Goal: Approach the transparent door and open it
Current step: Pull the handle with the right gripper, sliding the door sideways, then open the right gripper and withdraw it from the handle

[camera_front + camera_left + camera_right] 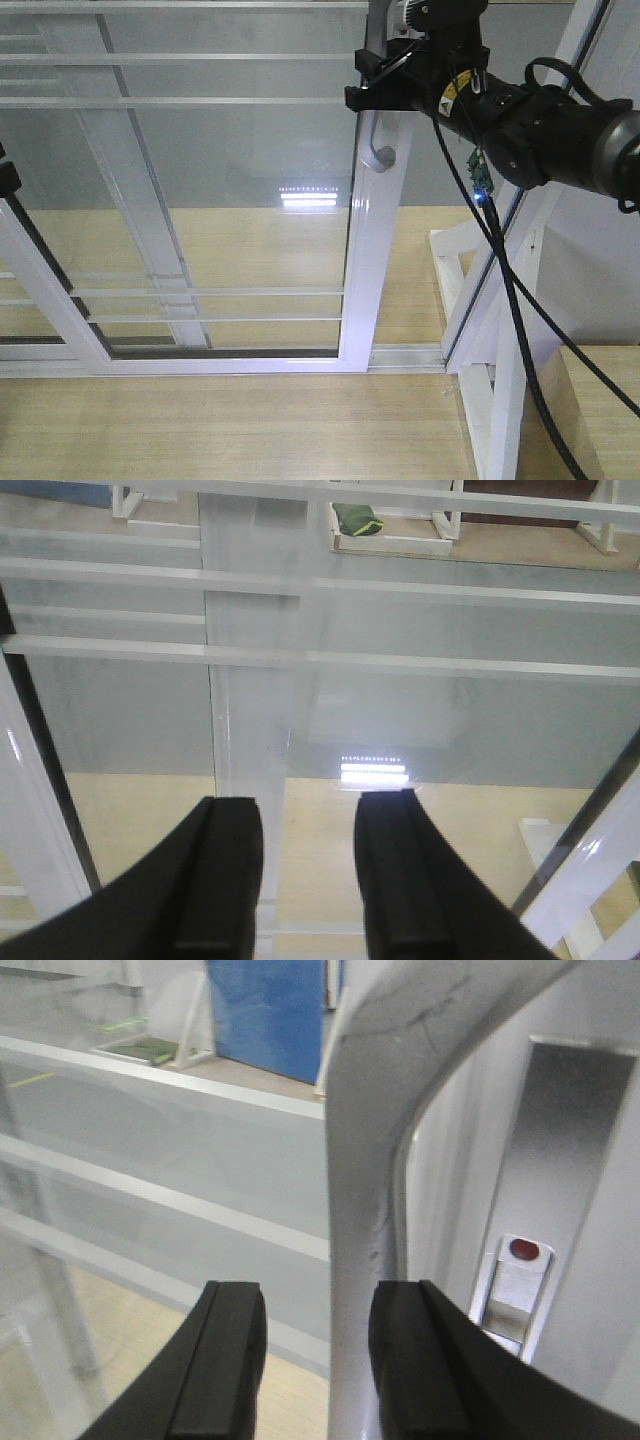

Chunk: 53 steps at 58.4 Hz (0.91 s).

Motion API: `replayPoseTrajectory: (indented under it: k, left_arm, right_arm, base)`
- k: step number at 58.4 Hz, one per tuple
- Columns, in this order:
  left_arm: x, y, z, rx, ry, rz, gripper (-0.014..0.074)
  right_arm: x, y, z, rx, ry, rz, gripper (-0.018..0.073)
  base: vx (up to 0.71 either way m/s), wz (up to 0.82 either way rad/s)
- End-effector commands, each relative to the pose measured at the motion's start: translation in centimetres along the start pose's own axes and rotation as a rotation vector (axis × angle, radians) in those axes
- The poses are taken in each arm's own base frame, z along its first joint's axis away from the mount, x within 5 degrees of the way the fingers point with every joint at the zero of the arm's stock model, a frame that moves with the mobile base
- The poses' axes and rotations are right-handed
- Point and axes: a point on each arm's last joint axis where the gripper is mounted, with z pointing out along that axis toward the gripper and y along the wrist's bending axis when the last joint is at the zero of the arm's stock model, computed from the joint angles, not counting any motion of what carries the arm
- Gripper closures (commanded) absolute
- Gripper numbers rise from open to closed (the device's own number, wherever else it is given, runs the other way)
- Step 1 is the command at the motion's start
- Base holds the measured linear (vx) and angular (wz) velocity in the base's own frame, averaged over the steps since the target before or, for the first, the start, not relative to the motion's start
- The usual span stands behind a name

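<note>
Currently, in the front-facing view, the transparent door (372,260) stands directly ahead on its floor track (405,355). Its glass spreads left of the handle (378,150), which sits on the right-hand stile. Your right gripper (385,92) is at the top of the handle, with the arm reaching in from the right of it. From this angle you cannot tell how the jaws stand. A second glazed panel (130,180) without a pull lies behind the glass, well left of the handle.

Left wrist view: the left gripper (308,880) is parted and holds nothing. It faces plain glass and bars, and the handle does not show here. Judgement: this arm has no part in the step, so keep it off the glass.

Right wrist view: the fingers (228,1360) are apart and straddle the handle. The handle lies close against the right-side finger, possibly touching, and a clear gap shows to the other. No clamp is made. A latch plate (520,1260) with a red dot sits just right of the handle.

Recommendation: centre the handle between the pads and close firmly. Then, most likely, draw level along the track towards the glass side of the handle. Avoid lift or twist, which could bind the panel or slip the grip.
</note>
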Motion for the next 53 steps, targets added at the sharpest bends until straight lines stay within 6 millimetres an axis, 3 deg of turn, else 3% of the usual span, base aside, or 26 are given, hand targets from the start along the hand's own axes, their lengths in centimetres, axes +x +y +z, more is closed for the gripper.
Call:
replayPoseTrajectory:
  k: [1,15,26,33,40,44,53]
  left_arm:
    - [-2.0,-0.3,-0.5,0.010,-0.119,-0.014,0.0223]
    - [-2.0,-0.3,-0.5,0.010,-0.119,-0.014,0.0223]
    - [-2.0,-0.3,-0.5,0.010,-0.122,-0.014,0.0223]
    - [-2.1,-0.2,-0.5,0.010,-0.130,-0.013,0.0223]
    - [-2.3,-0.2,-0.5,0.009,-0.155,-0.013,0.0223]
    - [-2.4,-0.4,-0.5,0.015,-0.172,-0.010,0.0223]
    - [-2.4,-1.9,-0.6,0.085,-0.181,0.056,0.0223]
  right_arm:
    - [-4.4,1.7,-1.0,-0.058,-0.182,-0.009,0.0229]
    - [-4.3,5.6,-0.8,-0.150,-0.168,-0.013,0.0229]
    - [-6.0,5.7,-2.3,-0.131,-0.161,0.017,0.0229]
    - [-8.3,4.8,-5.3,-0.064,-0.113,0.015,0.0229]
    - [-8.8,3.4,-9.1,-0.005,-0.109,-0.016,0.0229]
    - [-8.0,2.1,-11.5,0.043,-0.097,-0.011,0.0229]
    - [-3.8,-0.8,-17.4,0.204,0.040,0.024,0.0229]
  base:
    - [0.00,0.00]
    - [0.00,0.00]
    - [0.00,0.00]
    - [0.00,0.00]
    - [0.00,0.00]
    - [0.00,0.00]
    - [0.00,0.00]
